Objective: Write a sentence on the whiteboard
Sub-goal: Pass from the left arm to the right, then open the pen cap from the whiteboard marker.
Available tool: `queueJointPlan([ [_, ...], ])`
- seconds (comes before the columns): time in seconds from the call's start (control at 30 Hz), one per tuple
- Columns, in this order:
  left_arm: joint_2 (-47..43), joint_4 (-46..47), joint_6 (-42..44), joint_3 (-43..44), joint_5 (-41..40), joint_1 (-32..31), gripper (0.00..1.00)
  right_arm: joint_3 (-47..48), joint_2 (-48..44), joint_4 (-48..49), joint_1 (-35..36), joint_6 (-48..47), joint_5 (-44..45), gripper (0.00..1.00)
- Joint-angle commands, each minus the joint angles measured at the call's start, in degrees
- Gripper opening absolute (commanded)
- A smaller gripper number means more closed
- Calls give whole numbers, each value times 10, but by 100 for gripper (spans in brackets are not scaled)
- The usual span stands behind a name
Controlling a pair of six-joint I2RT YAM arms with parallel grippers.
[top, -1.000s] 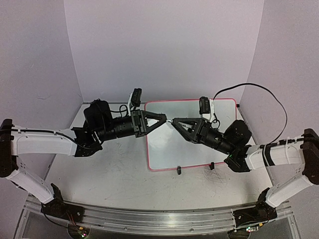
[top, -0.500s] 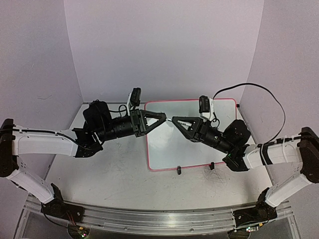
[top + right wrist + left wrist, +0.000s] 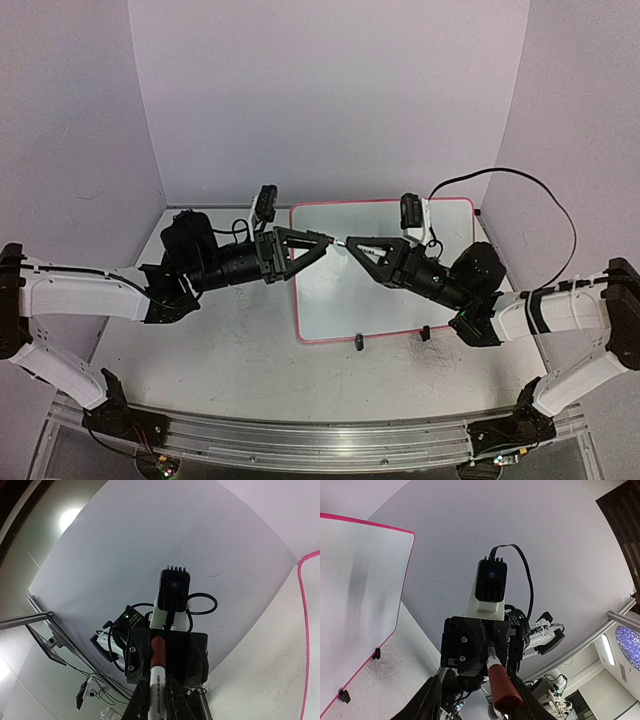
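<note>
Whiteboard (image 3: pixel 345 305), white with a thin red-pink frame: it is standing tilted on the scuffed grey table (image 3: pixel 230 345), right of centre and toward the back wall, with its two black clip feet (image 3: pixel 360 343) sitting along its near edge. Marker (image 3: pixel 340 241): it is hanging roughly level in the air above the left part of the board, not touching it, and bridging the two claws. Left gripper (image 3: pixel 326 240): it is reaching in from the left, and its fingers are parted around the marker's end that is wearing the red cap (image 3: pixel 503 692); the cap is filling the lower middle of the left wrist view. Right gripper (image 3: pixel 352 243): it is reaching in from the right, and its fingers are pinching the white barrel (image 3: pixel 156 685), whose printed lettering is showing between them in the right wrist view. The two claws are pointing tip to tip and nearly meeting, with only a short stretch of marker showing between them. Black cable (image 3: pixel 545 195): it is looping up from the right arm against the back wall.
</note>
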Motion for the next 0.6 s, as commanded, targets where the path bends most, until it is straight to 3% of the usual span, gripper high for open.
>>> queueJointPlan([
  [0.0,-35,6,3,-10,-14,5,49,0,-21,39,1,-9,-1,0],
  [0.2,-28,6,6,3,3,5,58,2,-10,39,1,-8,-3,0],
  [0.27,-23,6,7,8,7,5,55,3,-6,39,1,-9,-4,0],
  [0.4,-16,6,10,14,10,5,40,2,-1,39,1,-8,-2,0],
  [0.57,-10,6,13,22,18,5,38,5,7,37,1,-7,-4,0],
])
